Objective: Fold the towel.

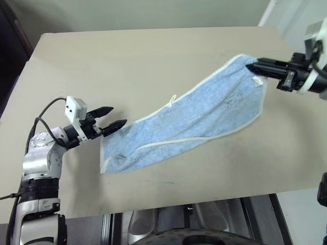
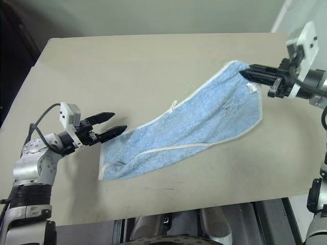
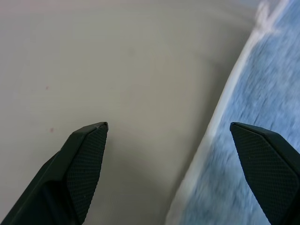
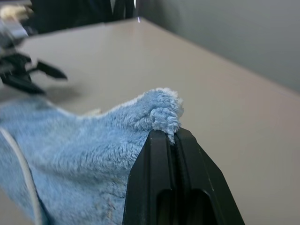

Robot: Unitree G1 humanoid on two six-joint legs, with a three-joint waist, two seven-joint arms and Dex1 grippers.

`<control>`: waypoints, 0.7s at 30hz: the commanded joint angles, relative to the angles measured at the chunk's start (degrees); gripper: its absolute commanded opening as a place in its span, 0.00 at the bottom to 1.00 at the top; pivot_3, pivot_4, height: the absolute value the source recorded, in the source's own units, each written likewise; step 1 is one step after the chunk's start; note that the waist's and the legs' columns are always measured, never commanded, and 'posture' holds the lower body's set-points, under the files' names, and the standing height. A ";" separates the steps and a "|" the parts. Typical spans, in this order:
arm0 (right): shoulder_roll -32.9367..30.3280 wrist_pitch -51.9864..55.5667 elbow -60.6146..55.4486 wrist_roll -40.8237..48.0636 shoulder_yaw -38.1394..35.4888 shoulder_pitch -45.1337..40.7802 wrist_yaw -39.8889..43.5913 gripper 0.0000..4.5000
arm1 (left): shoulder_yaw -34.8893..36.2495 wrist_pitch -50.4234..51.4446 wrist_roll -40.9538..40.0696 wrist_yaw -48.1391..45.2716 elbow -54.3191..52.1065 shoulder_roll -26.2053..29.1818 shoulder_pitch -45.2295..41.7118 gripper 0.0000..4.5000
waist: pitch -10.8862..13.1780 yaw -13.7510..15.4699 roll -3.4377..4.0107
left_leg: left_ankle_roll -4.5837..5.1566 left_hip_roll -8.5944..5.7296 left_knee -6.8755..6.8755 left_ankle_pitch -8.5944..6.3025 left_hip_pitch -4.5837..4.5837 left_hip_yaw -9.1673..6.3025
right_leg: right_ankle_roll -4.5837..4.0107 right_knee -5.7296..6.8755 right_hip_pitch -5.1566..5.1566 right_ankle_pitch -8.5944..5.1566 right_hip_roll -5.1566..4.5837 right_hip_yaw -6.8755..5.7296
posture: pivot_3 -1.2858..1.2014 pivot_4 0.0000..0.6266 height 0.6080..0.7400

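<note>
Closed tight on one corner of the small light-blue fluffy terry towel, with the two black fingers of the right gripper pressed flat together and a tuft of pile standing up between them. Spread wide at the other side, on the left gripper, with nothing between the two black fingers; poised just above the beige table top, right beside the low corner of the cloth.

Held up in the air at the far right corner, then sloping down toward the left, with the low end lying on the table. Thin white hem visible along the edges, small white loop tag sticking out at the upper edge, near end slightly doubled over itself.

Probably the moment for taking the second corner. For doing it well: bring the open left fingers a little forward so that one goes under the hem and one above, and close only when the hem sits deep between the pads, not at the very tips. Keep the right grip firm and quiet meanwhile, because a pull from that side can drag the low corner away. Then lift both corners level before laying one half over the other, to avoid a crooked fold.
</note>
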 commanded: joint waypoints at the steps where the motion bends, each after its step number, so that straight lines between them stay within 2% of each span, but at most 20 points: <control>1: -0.66 -1.04 -2.63 1.66 -2.62 -2.03 -1.27 0.00 | 1.06 1.56 -1.23 -2.31 0.32 1.31 -0.27 1.00 | 0.00 -0.01 0.00 | 0.00 0.00 0.00 0.00 -0.01 0.01 | 0.00 0.00 0.00 0.00 0.00 0.00 | 0.52 0.24 0.72; 10: -0.86 0.49 -3.40 4.42 -3.90 -4.03 -3.17 0.00 | 1.51 7.49 -3.12 -4.82 2.61 2.07 1.69 1.00 | 0.00 -0.01 0.00 | 0.00 0.00 -0.02 0.00 -0.02 0.01 | 0.01 0.01 -0.05 -0.01 0.00 0.01 | 0.52 0.24 0.72; 21: -1.25 2.08 -5.34 8.03 -4.17 -5.11 -3.60 0.00 | -1.60 6.71 -1.33 -8.57 2.62 1.50 3.36 1.00 | 0.00 0.01 0.00 | -0.01 0.00 -0.02 0.00 -0.03 0.03 | 0.03 0.00 -0.06 -0.03 0.00 0.02 | 0.52 0.24 0.72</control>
